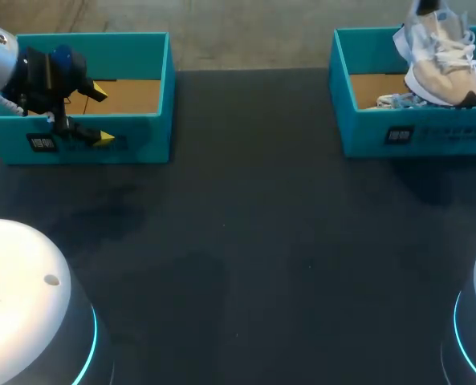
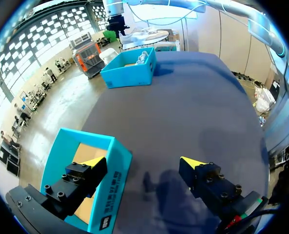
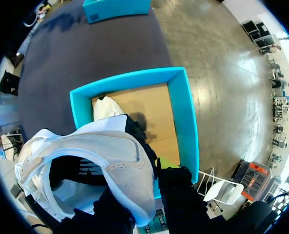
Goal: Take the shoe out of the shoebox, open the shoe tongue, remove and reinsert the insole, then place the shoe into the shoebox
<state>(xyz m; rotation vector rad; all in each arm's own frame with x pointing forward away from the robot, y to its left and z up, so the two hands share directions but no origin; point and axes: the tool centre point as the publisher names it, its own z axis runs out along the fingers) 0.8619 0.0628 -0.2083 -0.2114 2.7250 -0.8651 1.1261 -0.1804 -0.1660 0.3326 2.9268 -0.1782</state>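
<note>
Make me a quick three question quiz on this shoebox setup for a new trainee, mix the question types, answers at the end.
1. How many teal cardboard shoeboxes stand on the dark table?
2. True or false: the left gripper is open, straddling the front wall of the left shoebox.
3. Where is the beige and white lace-up sneaker? A, flat on the table; B, held by the right gripper above the right shoebox; C, inside the left shoebox.
Key: 1 two; 2 true; 3 B.
</note>
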